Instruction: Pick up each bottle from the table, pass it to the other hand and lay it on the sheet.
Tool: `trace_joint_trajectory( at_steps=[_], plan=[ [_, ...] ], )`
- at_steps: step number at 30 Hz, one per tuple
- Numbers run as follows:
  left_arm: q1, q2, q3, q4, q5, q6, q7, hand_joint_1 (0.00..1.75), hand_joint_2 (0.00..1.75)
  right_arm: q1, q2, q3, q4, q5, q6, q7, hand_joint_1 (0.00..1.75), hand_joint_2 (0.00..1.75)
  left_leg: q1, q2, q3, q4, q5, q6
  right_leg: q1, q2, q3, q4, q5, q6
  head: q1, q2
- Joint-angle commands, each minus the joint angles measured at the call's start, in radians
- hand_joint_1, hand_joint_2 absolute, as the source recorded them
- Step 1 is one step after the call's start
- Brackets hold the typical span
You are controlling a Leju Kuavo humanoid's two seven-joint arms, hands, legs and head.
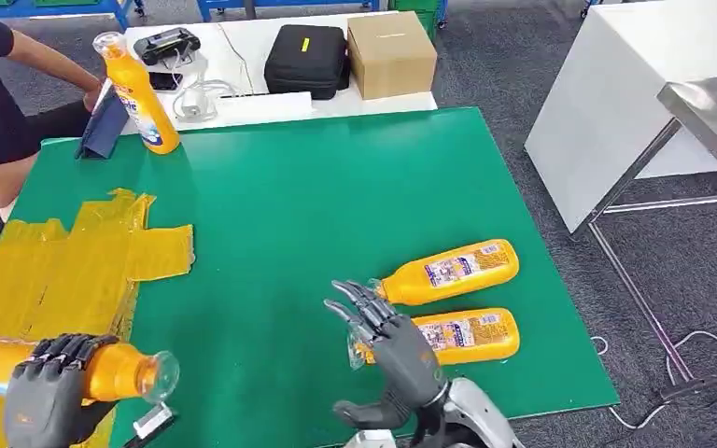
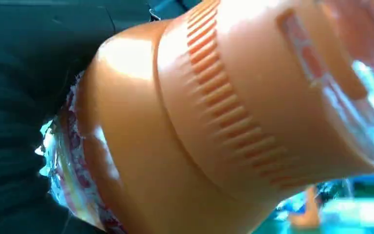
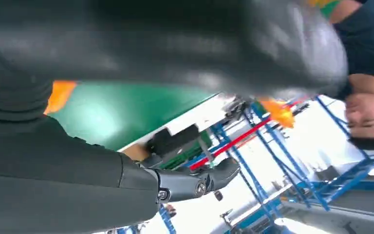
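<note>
Left hand (image 1: 49,397) grips bottle (image 1: 117,371) lying sideways; right hand (image 1: 394,350) raised, fingers spread, empty.

My green table (image 1: 336,187) carrying a yellow sheet (image 1: 65,261), two lying orange bottles (image 1: 453,271) (image 1: 467,334), and one upright bottle (image 1: 140,93).

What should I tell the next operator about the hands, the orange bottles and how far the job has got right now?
Left hand: grips an orange plastic bottle with a clear cap, held lying sideways over the yellow plastic sheet, not yet laid down.
Right hand: holds nothing, fingers spread, above the green table.
Two orange labelled bottles lie on their sides on the table beside the right hand, the farther one and the nearer one. One orange bottle stands upright at the table's far corner.
Done: handover of the held bottle. Left: lay it down, then three more.
</note>
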Motion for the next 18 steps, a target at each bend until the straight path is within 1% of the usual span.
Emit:
trace_joint_trajectory(
  at_steps=[1, 2, 3, 4, 5, 6, 7, 8, 9, 10, 11, 12, 13, 15, 16, 18],
  plan=[
    [-0.21, 0.558, -0.749, 0.433, -0.007, -0.132, 0.869, 1.75, 1.75, 0.094, -0.135, -0.092, -0.119, 0.016, 0.031, 0.004, 0.0, 0.0, 0.002, -0.02, 0.003, -0.002, 0.003, -0.003, 0.002, -0.018, 0.007, 0.001, -0.004, -0.004, 0.0, 0.0],
    [-0.259, 0.579, -1.001, 0.466, -0.007, -0.138, 1.107, 1.75, 1.75, 0.104, -0.132, -0.1, -0.118, 0.017, 0.028, 0.003, 0.0, 0.0, 0.002, -0.024, 0.003, -0.001, 0.004, -0.003, 0.001, -0.023, -0.001, 0.001, -0.006, -0.003, 0.001, 0.0],
    [-0.266, 0.56, -1.051, 0.51, -0.007, -0.137, 1.112, 1.75, 1.75, 0.115, -0.135, -0.114, -0.125, 0.026, 0.027, 0.0, 0.0, 0.0, 0.003, -0.022, 0.002, -0.003, 0.005, -0.003, 0.003, -0.021, -0.003, -0.001, -0.004, -0.003, 0.0, 0.0],
    [-0.253, 0.538, -1.019, 0.536, -0.007, -0.141, 1.084, 1.75, 1.75, 0.12, -0.14, -0.12, -0.131, 0.028, 0.025, 0.001, 0.0, 0.0, -0.001, -0.019, 0.003, -0.006, 0.005, -0.001, -0.002, -0.019, -0.004, -0.001, -0.004, -0.001, 0.0, 0.0],
    [-0.256, 0.543, -1.016, 0.542, -0.007, -0.132, 1.086, 1.75, 1.75, 0.124, -0.146, -0.124, -0.136, 0.027, 0.022, 0.002, 0.0, 0.0, 0.0, -0.018, 0.005, -0.006, 0.004, -0.002, -0.001, -0.017, -0.002, -0.002, -0.004, -0.001, -0.001, 0.0],
    [-0.24, 0.527, -0.977, 0.551, -0.007, -0.123, 1.049, 0.03, 1.75, 0.128, -0.151, -0.129, -0.141, 0.021, 0.016, 0.006, 0.0, 0.0, 0.001, -0.015, 0.006, -0.004, 0.002, -0.002, 0.0, -0.013, 0.0, -0.002, -0.004, -0.002, -0.001, 0.0],
    [-0.248, 0.532, -0.985, 0.572, -0.007, -0.13, 1.06, 0.0, 1.75, 0.133, -0.153, -0.139, -0.146, 0.013, 0.017, 0.008, 0.0, 0.0, 0.0, -0.007, 0.005, -0.004, 0.001, -0.002, -0.001, -0.006, -0.002, 0.0, -0.003, -0.001, -0.001, 0.0],
    [-0.237, 0.507, -0.937, 0.589, -0.007, -0.163, 1.013, 0.0, 1.75, 0.133, -0.147, -0.146, -0.145, 0.013, 0.022, 0.006, 0.0, 0.0, 0.0, -0.006, 0.007, -0.005, 0.001, -0.002, -0.001, -0.004, 0.008, -0.003, -0.002, -0.001, -0.001, 0.0],
    [-0.236, 0.499, -0.927, 0.591, -0.007, -0.186, 1.004, 0.0, 1.75, 0.133, -0.141, -0.15, -0.142, 0.013, 0.025, 0.005, 0.0, 0.0, 0.0, -0.004, 0.006, -0.002, 0.0, -0.002, 0.0, -0.002, 0.01, 0.0, -0.002, 0.0, -0.001, 0.0],
    [-0.229, 0.479, -0.883, 0.599, -0.007, -0.181, 0.951, 0.0, 1.75, 0.132, -0.132, -0.151, -0.135, 0.016, 0.028, 0.005, 0.0, 0.0, 0.002, -0.002, 0.006, 0.0, -0.002, -0.002, 0.002, -0.001, 0.012, 0.0, -0.002, 0.0, 0.0, 0.0],
    [-0.231, 0.48, -0.881, 0.601, -0.007, -0.186, 0.944, 0.0, 1.75, 0.131, -0.129, -0.149, -0.132, 0.017, 0.029, 0.005, 0.0, 0.0, 0.002, 0.0, 0.003, -0.002, 0.001, -0.003, 0.001, 0.0, 0.008, -0.002, 0.0, 0.0, 0.0, 0.0],
    [-0.227, 0.475, -0.87, 0.6, -0.007, -0.188, 0.934, 0.0, 1.75, 0.13, -0.126, -0.149, -0.128, 0.018, 0.028, 0.004, 0.0, 0.0, 0.002, 0.0, 0.006, -0.002, 0.0, -0.003, 0.002, 0.001, 0.01, -0.003, -0.001, -0.001, 0.0, 0.0],
    [-0.222, 0.471, -0.86, 0.598, -0.007, -0.186, 0.917, 0.0, 1.75, 0.129, -0.123, -0.149, -0.124, 0.018, 0.027, 0.004, 0.0, 0.0, -0.001, -0.002, 0.006, -0.003, 0.0, -0.002, -0.001, -0.001, 0.011, -0.003, -0.001, 0.0, 0.0, 0.0],
    [-0.222, 0.471, -0.86, 0.598, -0.007, -0.186, 0.917, 0.0, 1.75, 0.129, -0.123, -0.149, -0.124, 0.018, 0.027, 0.004, 0.0, 0.0, -0.001, -0.004, 0.011, -0.002, -0.003, 0.0, -0.001, -0.002, 0.015, -0.003, -0.003, -0.001, 0.0, 0.0],
    [-0.222, 0.471, -0.86, 0.598, -0.007, -0.186, 0.917, 0.0, 1.75, 0.129, -0.123, -0.149, -0.124, 0.018, 0.027, 0.004, 0.0, 0.0, -0.001, -0.002, 0.011, -0.002, -0.003, 0.001, -0.002, -0.001, 0.016, -0.004, -0.003, 0.002, 0.0, 0.0],
    [-0.222, 0.471, -0.86, 0.598, -0.007, -0.186, 0.917, 0.0, 1.75, 0.129, -0.123, -0.149, -0.124, 0.018, 0.027, 0.004, 0.0, 0.0, -0.002, -0.003, 0.013, -0.002, -0.003, 0.001, -0.002, 0.0, 0.018, -0.003, -0.003, 0.002, 0.0, 0.0]
  ],
)
